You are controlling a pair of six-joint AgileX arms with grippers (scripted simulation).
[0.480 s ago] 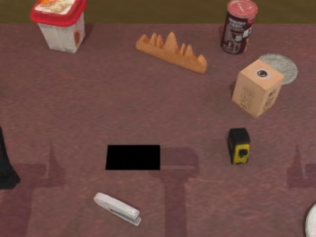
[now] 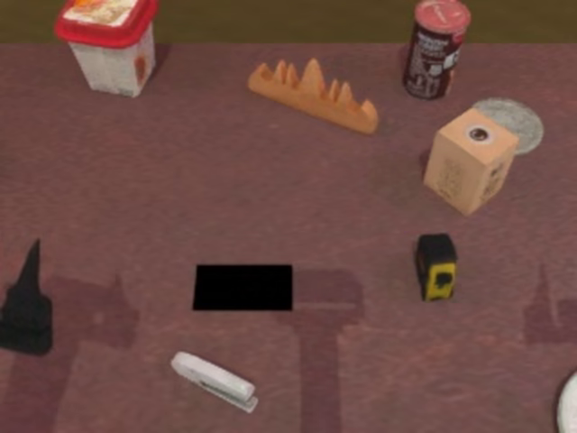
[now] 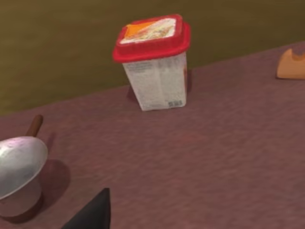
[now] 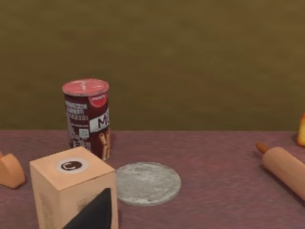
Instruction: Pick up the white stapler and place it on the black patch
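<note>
Two task things lie close together on the table (image 2: 270,198) in the top view: the white stapler (image 2: 215,381) rests flat and slanted near the front edge, just below the black patch (image 2: 242,287), apart from it and untouched. The left gripper (image 2: 27,311) shows as a dark shape at the table's left side, well apart from the stapler; I judge it the arm suited to the pick, being on the stapler's side. Whether its fingers are spread or closed cannot be told. Only a pale sliver of an object shows at the lower right corner, and the right arm with its gripper is out of sight. A tape measure (image 2: 435,266) sits right of the patch, clear of any path.

Left wrist view: one dark fingertip (image 3: 93,214) points toward a red-lidded tub (image 3: 155,62); the stapler is not in this view.

Right wrist view: a dark fingertip (image 4: 95,212) faces a tan box (image 4: 71,191) and a can (image 4: 87,117), so this arm looks parked.
</note>
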